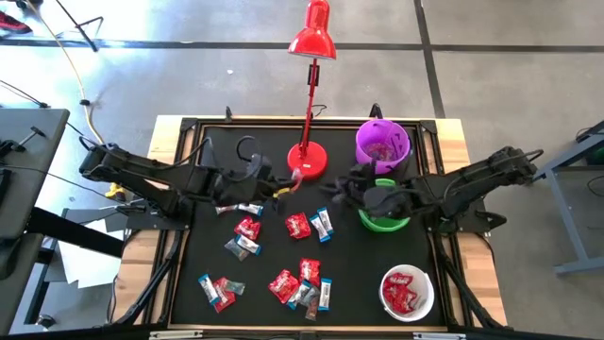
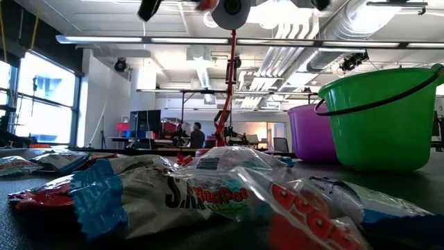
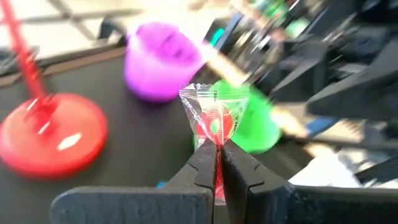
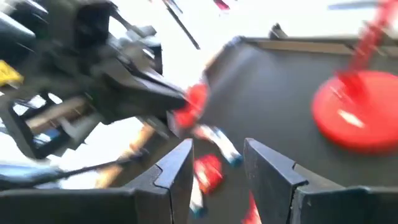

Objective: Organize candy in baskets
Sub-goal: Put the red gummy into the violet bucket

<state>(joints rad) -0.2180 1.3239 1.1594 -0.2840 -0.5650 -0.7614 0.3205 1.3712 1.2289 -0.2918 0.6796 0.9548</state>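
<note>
The left gripper (image 3: pixel 219 155) is clenched on a red-wrapped candy with clear crimped ends (image 3: pixel 208 118), lifted off the black table mat (image 1: pixel 359 274) just beside the round base of the red desk lamp (image 1: pixel 307 159). Beyond its fingertips stand the purple plastic basket (image 3: pixel 160 59) and the green plastic basket (image 3: pixel 252 121). The right gripper (image 4: pixel 217 163) hangs with its jaws apart and nothing between them, just beside the green basket's rim and facing the left gripper across the mat. Below and between the two grippers, loose wrapped candies (image 1: pixel 300 283) in red, blue-and-white and silvery wrappers lie scattered on the mat. The white plastic basket (image 1: pixel 407 292), well apart from both grippers at the mat's near corner on the right arm's side, holds red-wrapped sweets. The purple basket also holds some candy.
</note>
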